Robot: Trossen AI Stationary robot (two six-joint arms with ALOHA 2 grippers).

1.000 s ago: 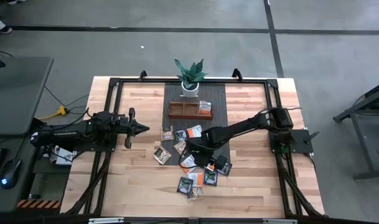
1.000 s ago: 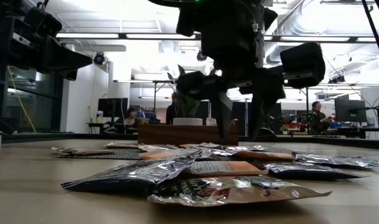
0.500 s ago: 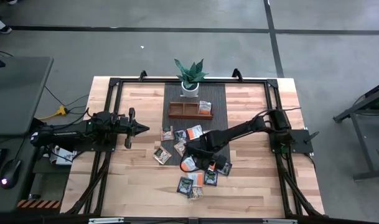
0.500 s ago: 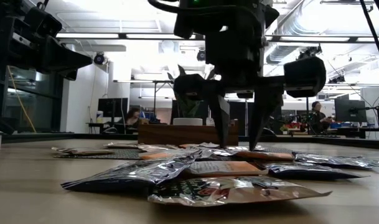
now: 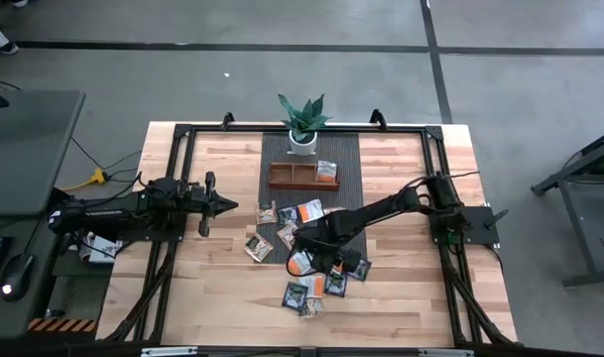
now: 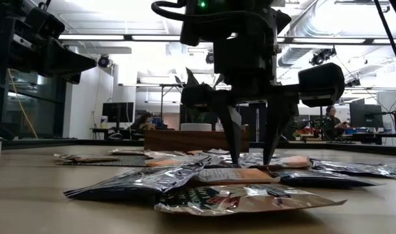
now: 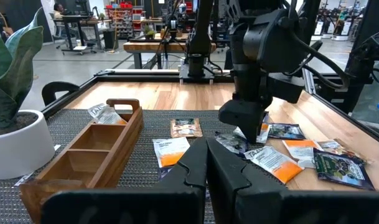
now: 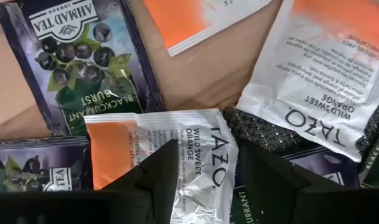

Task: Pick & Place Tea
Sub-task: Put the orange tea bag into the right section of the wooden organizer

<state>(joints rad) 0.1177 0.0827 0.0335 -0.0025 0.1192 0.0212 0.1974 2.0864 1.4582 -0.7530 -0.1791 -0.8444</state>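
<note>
lower than a second ago, the right end effector (image 6: 250, 159) now has its open fingertips down on the sachet pile, straddling an orange-and-white sachet (image 8: 177, 155) printed "tazo wild sweet orange". beside it lies a dark sachet (image 8: 77, 62) reading "ahmad tea london, blackcurrant burst". the left end effector (image 5: 222, 206) waits closed at the tabletop's (image 5: 401, 297) left, unchanged.
</note>
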